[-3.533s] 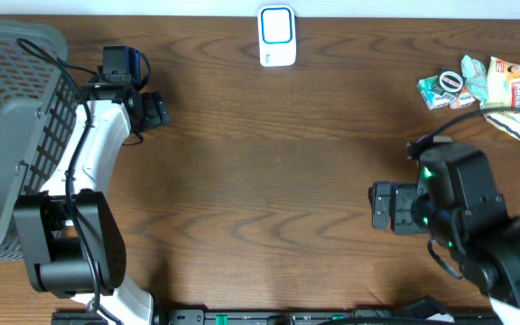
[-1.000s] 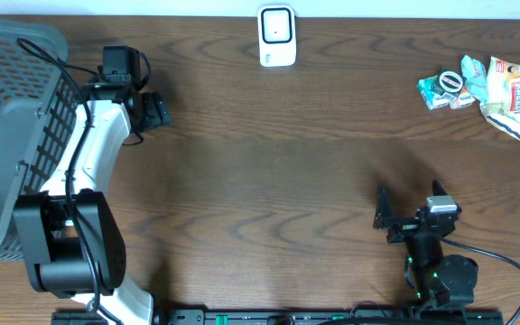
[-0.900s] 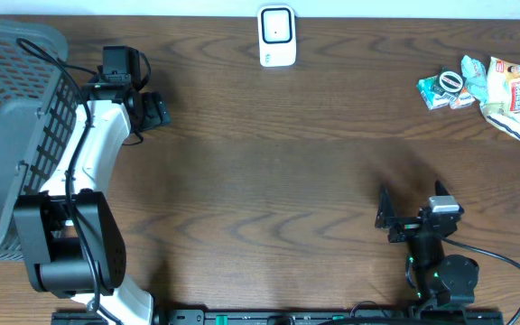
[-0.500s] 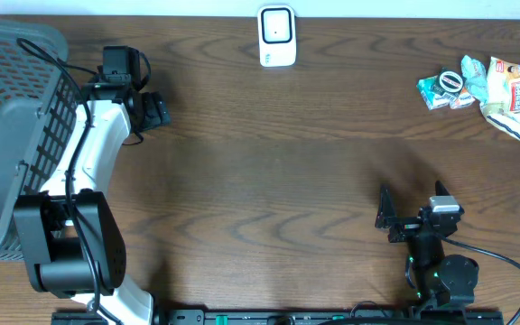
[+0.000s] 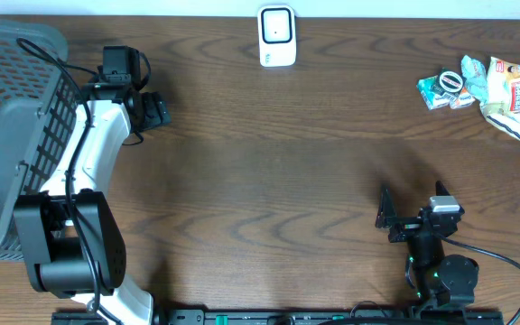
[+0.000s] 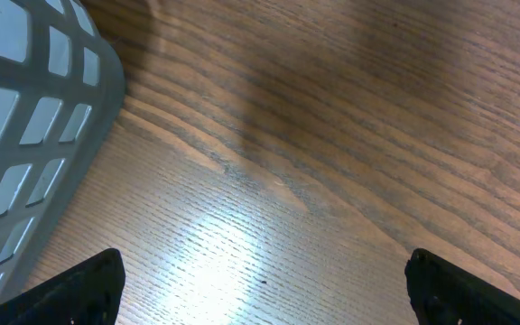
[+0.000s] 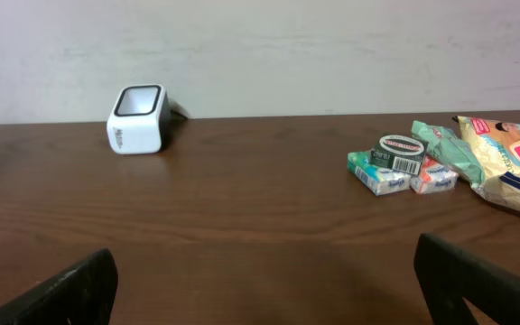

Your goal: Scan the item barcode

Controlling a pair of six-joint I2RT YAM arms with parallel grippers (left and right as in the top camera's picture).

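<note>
Items [image 5: 474,88] heaped at far right, well apart from the far-centre scanner [image 5: 277,36], look light and slippery, so a stiff little box's flat sides probably offer the best hold; left gripper [image 5: 158,111] and right gripper [image 5: 385,217] stand open, empty.

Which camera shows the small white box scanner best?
The right wrist view: the small white box scanner stands unobstructed, its side and dark top window both visible. Overhead shows only its top face from above. The left wrist view misses it.
</note>
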